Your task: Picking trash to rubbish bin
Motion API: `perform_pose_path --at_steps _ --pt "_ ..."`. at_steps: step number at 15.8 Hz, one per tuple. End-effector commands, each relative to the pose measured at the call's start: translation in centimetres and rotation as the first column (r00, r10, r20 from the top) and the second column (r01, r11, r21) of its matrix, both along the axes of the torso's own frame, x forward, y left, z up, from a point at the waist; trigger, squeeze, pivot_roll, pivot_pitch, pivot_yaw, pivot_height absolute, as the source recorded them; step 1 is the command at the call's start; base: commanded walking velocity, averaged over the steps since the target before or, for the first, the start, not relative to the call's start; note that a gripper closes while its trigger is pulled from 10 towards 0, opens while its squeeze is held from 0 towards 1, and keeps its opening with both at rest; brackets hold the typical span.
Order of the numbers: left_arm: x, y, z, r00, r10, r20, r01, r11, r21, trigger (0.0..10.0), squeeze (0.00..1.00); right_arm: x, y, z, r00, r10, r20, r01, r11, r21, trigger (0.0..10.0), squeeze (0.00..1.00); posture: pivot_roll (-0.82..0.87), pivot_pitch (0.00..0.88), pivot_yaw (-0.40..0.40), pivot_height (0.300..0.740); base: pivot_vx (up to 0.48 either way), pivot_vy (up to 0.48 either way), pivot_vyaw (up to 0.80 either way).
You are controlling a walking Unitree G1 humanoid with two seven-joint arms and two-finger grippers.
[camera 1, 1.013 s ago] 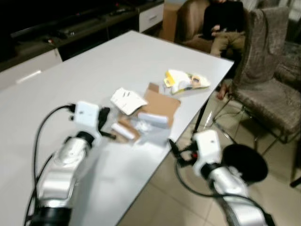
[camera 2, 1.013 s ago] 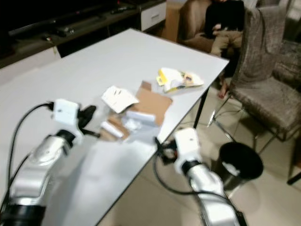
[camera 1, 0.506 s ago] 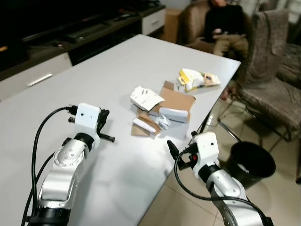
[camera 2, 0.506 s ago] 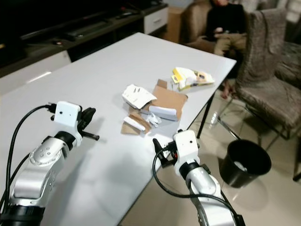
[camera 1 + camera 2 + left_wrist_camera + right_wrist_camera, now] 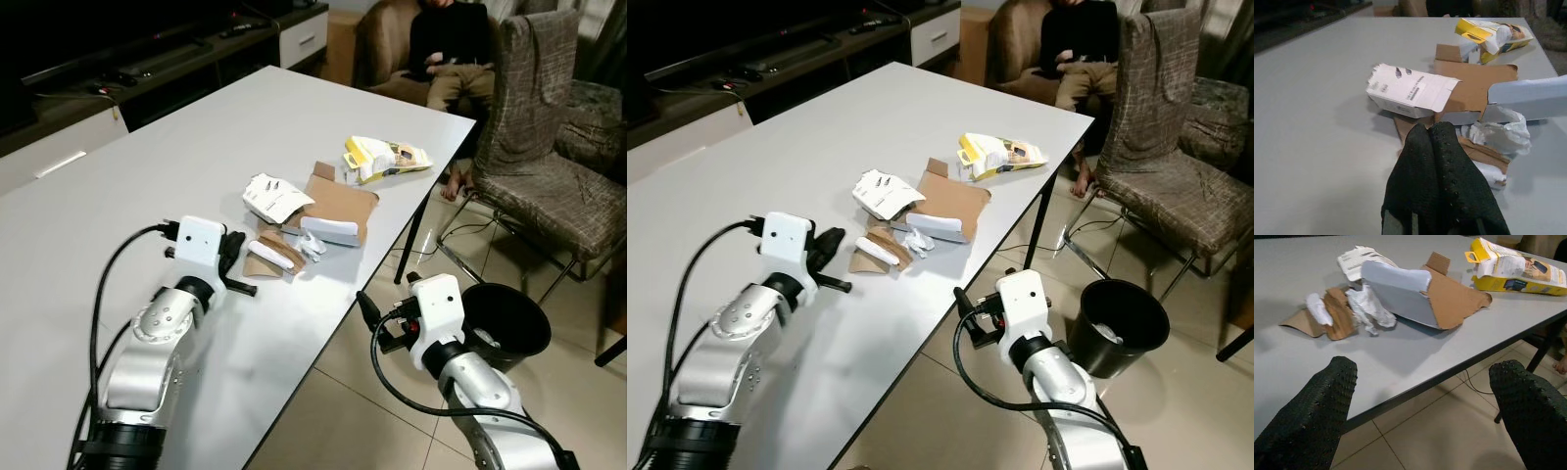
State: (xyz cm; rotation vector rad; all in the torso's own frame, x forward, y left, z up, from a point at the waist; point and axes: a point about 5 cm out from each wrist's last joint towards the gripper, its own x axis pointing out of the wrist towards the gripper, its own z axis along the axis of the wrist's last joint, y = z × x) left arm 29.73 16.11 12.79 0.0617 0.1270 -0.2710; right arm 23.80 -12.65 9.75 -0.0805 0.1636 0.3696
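Note:
A heap of trash lies near the right edge of the white table: a torn white box, flat brown cardboard, crumpled white paper and brown paper with a white roll. A yellow packet lies further back. My left gripper hovers just short of the brown paper, its fingers pressed shut with nothing held. My right gripper is open beside the table edge, over the floor, its two fingertips wide apart. The black bin stands on the floor to its right.
A chair with a patterned cover stands behind the bin. A person sits in an armchair beyond the table's far corner. A dark low cabinet runs along the back left. Tiled floor lies between table and bin.
The camera has shifted. My left gripper now sits closer to the brown paper. The right gripper remains beside the table edge.

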Motion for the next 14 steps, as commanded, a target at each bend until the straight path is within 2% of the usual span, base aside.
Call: perform_pose_path --at_steps 1,2,5,9,12,14 --pt "0.6 0.1 -0.2 0.999 -0.009 -0.038 0.007 0.998 -0.058 10.0 0.00 0.3 -0.3 0.7 1.000 0.001 0.021 -0.001 1.000 -0.013 10.0 0.00 -0.04 0.000 0.017 0.740 0.000 0.000 0.00" --pt "1.2 -0.4 -0.7 0.996 -0.046 -0.077 0.038 0.994 -0.100 10.0 1.00 0.2 -0.5 0.9 1.000 0.016 0.022 -0.015 1.000 -0.014 10.0 0.00 -0.05 0.000 0.012 0.740 0.000 0.000 0.00" --pt "2.8 -1.9 -1.4 0.977 -0.172 -0.123 0.155 0.978 -0.137 10.0 1.00 -0.7 -0.8 0.9 0.994 0.107 -0.013 -0.106 0.994 0.006 10.0 0.00 -0.07 0.000 0.006 0.740 0.000 0.000 0.00" --pt "3.5 -3.0 -1.9 0.948 -0.276 -0.158 0.259 0.958 -0.123 10.0 1.00 -1.1 -1.8 1.0 0.993 0.114 -0.031 -0.114 0.993 -0.010 10.0 0.00 -0.10 0.001 0.009 0.740 0.000 0.000 0.00" --pt "4.2 -2.7 -3.0 0.942 -0.273 -0.194 0.285 0.958 0.035 10.0 1.00 -1.6 -1.9 1.2 0.990 0.134 -0.047 -0.135 0.991 -0.008 10.0 0.00 -0.11 0.011 0.010 0.740 0.000 0.000 0.00" --pt "4.4 -2.3 -3.9 0.953 -0.223 -0.206 0.258 0.952 0.162 10.0 1.00 -1.9 -1.7 1.3 0.985 0.163 -0.056 -0.164 0.986 -0.006 10.0 0.00 -0.12 0.015 0.009 0.740 0.000 0.000 0.00"
